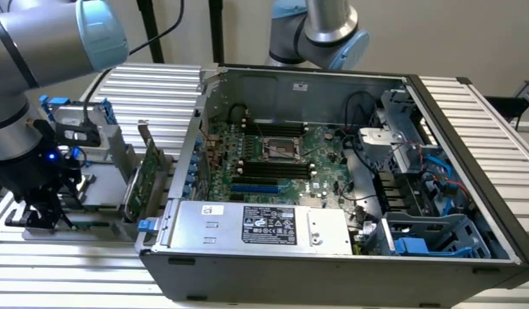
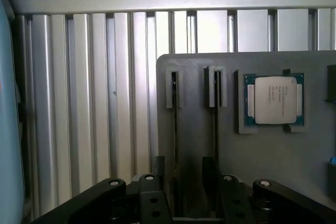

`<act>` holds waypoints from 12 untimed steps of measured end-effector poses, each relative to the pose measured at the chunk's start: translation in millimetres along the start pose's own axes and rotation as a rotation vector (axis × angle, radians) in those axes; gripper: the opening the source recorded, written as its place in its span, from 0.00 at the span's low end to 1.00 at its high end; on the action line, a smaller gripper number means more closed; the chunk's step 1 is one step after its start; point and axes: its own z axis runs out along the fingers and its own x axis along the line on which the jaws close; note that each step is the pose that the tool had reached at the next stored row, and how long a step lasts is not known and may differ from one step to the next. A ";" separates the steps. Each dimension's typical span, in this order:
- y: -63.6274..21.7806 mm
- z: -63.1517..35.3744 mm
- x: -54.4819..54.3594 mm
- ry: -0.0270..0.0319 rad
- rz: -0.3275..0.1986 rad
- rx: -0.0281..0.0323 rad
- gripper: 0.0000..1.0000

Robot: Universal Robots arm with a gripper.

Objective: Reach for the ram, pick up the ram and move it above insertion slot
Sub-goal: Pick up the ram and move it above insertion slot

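Seeing the ribbed tabletop (image 1: 161,84) carrying a big open computer case (image 1: 333,193). Watching the arm (image 1: 41,32) hanging down at the exterior view's left, over a grey holder (image 2: 262,171). Finding the end effector (image 2: 184,167) standing partly open, gripping nothing. Spotting the ram (image 2: 174,119) standing on its thin edge in a holder slot, just below, lined up between the two fingers, stretching long and straight away from them. Struggling to make out its chips: looking like just a thin dark line.
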 end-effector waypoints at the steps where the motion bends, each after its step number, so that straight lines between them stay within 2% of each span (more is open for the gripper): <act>1: -0.1 1.8 0.3 0.0004 -0.001 0.0000 0.42; 9: -0.7 16.1 3.7 0.0008 -0.007 0.0002 0.42; 12: -0.8 18.6 3.9 0.0011 -0.011 0.0000 0.42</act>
